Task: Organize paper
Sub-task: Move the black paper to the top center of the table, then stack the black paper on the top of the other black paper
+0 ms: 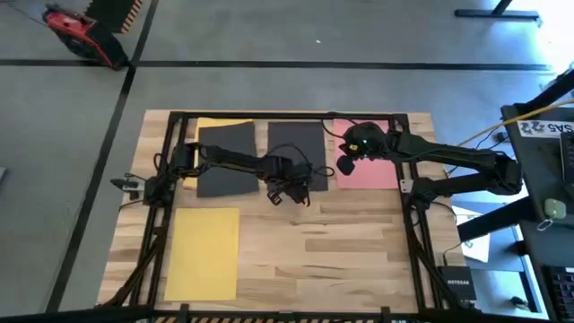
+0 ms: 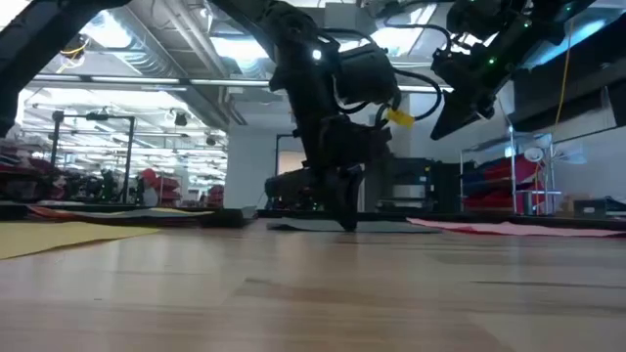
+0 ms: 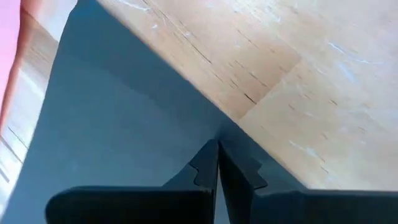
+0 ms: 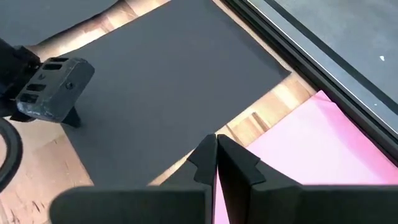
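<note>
Yellow sheet lower left of high view, untouched.

Left gripper at frame centre, fingers together, tips seemingly pressing near edge of black sheet (to drag it).

Right gripper closed, empty, above pink sheet upper right.

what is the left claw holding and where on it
The left claw is shut and pressing on the near edge of the middle black sheet, down at the table. The right claw is shut on nothing, above the pink sheet.
</note>
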